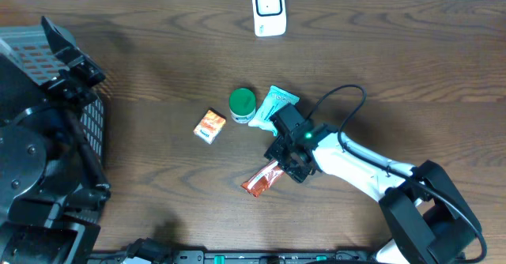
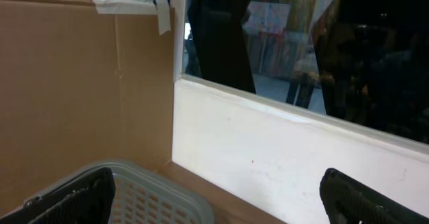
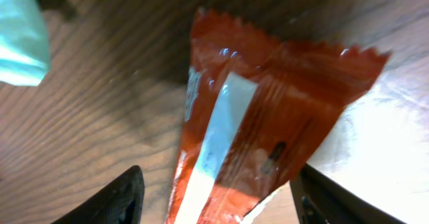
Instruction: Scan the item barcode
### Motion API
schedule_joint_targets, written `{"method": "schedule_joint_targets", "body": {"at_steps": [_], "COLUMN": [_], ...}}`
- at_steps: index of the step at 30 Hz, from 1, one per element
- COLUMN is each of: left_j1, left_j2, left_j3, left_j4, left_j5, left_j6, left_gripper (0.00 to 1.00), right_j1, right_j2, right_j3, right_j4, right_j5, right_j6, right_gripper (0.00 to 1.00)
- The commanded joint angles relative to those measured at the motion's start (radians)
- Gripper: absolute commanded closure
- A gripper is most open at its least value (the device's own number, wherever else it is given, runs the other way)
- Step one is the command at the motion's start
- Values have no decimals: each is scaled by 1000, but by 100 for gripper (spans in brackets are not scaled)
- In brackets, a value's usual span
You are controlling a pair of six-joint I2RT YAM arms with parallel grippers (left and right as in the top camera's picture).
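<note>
A red foil snack packet (image 1: 261, 181) lies flat on the wooden table, in front of the middle. My right gripper (image 1: 286, 167) is down over its right end. In the right wrist view the packet (image 3: 268, 117) fills the gap between my two dark fingers (image 3: 120, 200). The jaws stand apart, with table showing between the left finger and the packet. A white scanner (image 1: 269, 9) stands at the table's back edge. My left gripper (image 2: 218, 200) hangs open and empty over a grey basket (image 2: 147, 197).
Behind the packet are a green-lidded jar (image 1: 242, 101), a teal pouch (image 1: 273, 104) and a small orange box (image 1: 210, 126). The left arm and the basket (image 1: 24, 43) fill the table's left side. A cardboard wall (image 2: 80, 83) stands beyond the basket.
</note>
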Motion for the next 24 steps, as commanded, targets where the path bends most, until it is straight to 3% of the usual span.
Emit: {"method": "schedule_joint_targets", "body": {"at_steps": [1,3,5,6,7,11,19,24], "left_j1": [5,5,5,5,5,5,5,5], "left_j2": [15,23,29,35,39,49,60,72], "left_j3": [4,4,4,4,4,4,4,4], "left_j4": [1,1,1,1,1,1,1,1], "left_j5": [-2,-2,-2,-2,-2,-2,-3,-3], "left_j6": [-16,-16,-16,-16,-16,-16,-16,-16], "left_gripper": [2,2,2,2,2,2,2,2], "right_j1": [29,35,35,35,35,27,-33,-35], "right_j2": [47,47,47,47,47,47,37,37], "right_j3": [-100,-117,-120,-117,-115,-92,187,333], "right_j4": [44,59,65,69,69,33,-649,-835], "right_j5": [57,58,71,93,100,99,140,154], "right_j6": [66,66,56,33,21,-12,-45,-263], "right_gripper": [40,50,69,86,96,99,99,99]}}
